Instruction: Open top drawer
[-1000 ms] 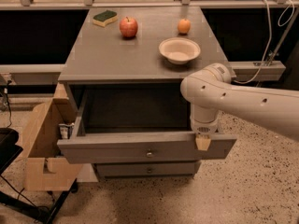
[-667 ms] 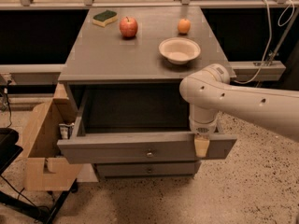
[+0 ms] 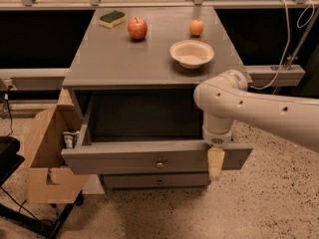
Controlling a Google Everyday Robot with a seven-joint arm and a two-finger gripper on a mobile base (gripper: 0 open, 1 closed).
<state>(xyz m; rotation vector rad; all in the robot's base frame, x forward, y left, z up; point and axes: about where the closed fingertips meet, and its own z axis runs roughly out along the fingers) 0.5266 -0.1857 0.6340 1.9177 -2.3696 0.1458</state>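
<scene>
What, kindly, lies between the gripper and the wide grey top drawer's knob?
Only bare top drawer front, in camera view; the gripper hangs at its right end.

Open top drawer [image 3: 119, 161] free from above, gripper [image 3: 216, 166] at its front's right end

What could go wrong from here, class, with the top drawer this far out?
1. The top drawer is only partly out; pulling too far might drag it free and drop it.
2. The gripper sits at the front panel's right end, away from the knob, so an off-centre pull could skew and jam the drawer.
</scene>
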